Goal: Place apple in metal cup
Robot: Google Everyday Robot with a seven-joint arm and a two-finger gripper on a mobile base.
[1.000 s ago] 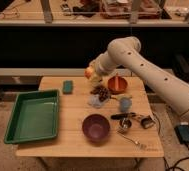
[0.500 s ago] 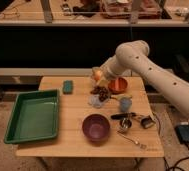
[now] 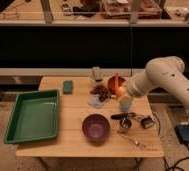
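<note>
Yellow-orange round apple point(image 3: 121, 90), the gripper point(image 3: 122, 94) fingers clamped on it, has moved right and lower, over the pale cup point(image 3: 126, 105), near the shiny metal cup point(image 3: 126, 123)

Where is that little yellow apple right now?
In the camera view, right of centre, the apple is held in the gripper, just above the pale blue cup and beside the orange-red bowl.

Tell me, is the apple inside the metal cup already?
Out. The apple is held in the gripper, beside the orange-red bowl, apart from the metal cup.
</note>
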